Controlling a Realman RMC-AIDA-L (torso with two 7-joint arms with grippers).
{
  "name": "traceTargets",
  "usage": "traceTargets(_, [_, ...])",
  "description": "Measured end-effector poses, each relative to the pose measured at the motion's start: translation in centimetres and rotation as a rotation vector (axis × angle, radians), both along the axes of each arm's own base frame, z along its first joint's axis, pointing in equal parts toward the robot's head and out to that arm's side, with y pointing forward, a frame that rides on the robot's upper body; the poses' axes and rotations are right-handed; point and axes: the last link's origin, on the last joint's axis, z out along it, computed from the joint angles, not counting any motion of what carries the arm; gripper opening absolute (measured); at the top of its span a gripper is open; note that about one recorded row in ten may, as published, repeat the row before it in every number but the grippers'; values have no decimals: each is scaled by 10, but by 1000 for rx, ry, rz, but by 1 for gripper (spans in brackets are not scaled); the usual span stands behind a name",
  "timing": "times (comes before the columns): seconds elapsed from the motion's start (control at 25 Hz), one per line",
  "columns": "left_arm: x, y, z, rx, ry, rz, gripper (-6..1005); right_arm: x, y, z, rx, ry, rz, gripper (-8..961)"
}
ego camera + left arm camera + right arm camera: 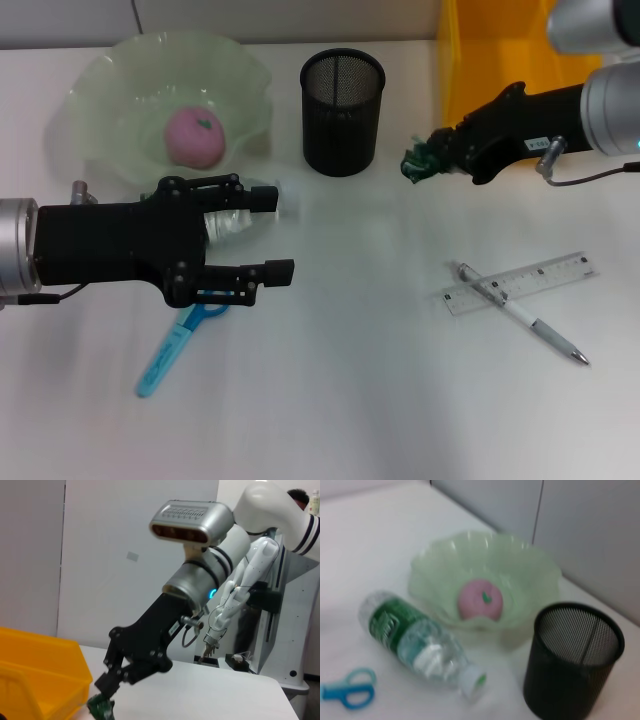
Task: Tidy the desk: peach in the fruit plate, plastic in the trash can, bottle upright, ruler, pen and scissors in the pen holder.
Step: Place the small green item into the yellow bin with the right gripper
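**Green plastic scrap pinched beside the yellow bin; bottle lies flat under the spread left gripper**

The plastic [417,164] is a small, crumpled dark-green scrap, pinched at the tip of the right gripper [425,160], whose fingers are closed tight on it. It hangs just beside the near corner of the yellow trash can [490,60], above the white table [350,400]. The peach [193,136], pink with a green mark, sits in the pale green, wavy-rimmed fruit plate [120,80]. The black mesh pen holder [343,112] stands upright between plate and bin.

The bottle [415,645] lies on its side in front of the plate, white cap toward the pen holder. The right wrist view shows it whole, clear with a green label; in the head view the left gripper [270,235] covers most of it. The left wrist view shows instead the right arm slanting down to the scrap at the bin's edge.

The left gripper reaches in horizontally, its fingers spread wide, well above the bottle, not touching it. The blue scissors [180,345] lie partly under it. The clear ruler [520,284] and the pen [520,312] lie crossed on the right side, well apart from the holder.
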Motion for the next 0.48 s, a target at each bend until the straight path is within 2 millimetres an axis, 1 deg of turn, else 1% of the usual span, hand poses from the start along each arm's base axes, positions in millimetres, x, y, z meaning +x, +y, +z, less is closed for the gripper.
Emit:
traceTargets(0.04, [0, 0, 0, 1, 0, 0, 794, -1, -2, 2, 4, 20, 6, 37])
traceTargets(0.08, [0, 0, 0, 1, 0, 0, 794, 0, -5, 10, 20, 80, 19, 39])
traceTargets(0.12, [0, 0, 0, 1, 0, 1, 794, 0, -5, 10, 20, 80, 19, 41])
traceTargets(0.16, [0, 0, 0, 1, 0, 1, 794, 3, -7, 19, 46, 132, 21, 43])
traceTargets(0.2, [0, 0, 0, 2, 0, 1, 794, 3, -7, 19, 46, 132, 21, 45])
traceTargets(0.24, [0, 0, 0, 2, -1, 1, 794, 5, -8, 23, 60, 155, 24, 47])
traceTargets(0.28, [0, 0, 0, 3, -5, 3, 794, 11, -9, 34, 96, 192, 30, 48])
traceTargets(0.32, [0, 0, 0, 3, -5, 3, 794, 11, -9, 34, 96, 192, 30, 50])
traceTargets(0.36, [0, 0, 0, 4, -8, 5, 794, 18, -7, 43, 141, 235, 36, 52])
traceTargets(0.4, [-1, -1, 0, 5, -13, 7, 794, 23, -6, 48, 166, 263, 36, 54])
traceTargets(0.44, [-1, -1, 0, 6, -18, 10, 794, 23, -6, 48, 166, 263, 36, 56])
traceTargets(0.48, [-1, -1, -1, 9, -27, 15, 794, 29, -4, 56, 215, 318, 48, 58])
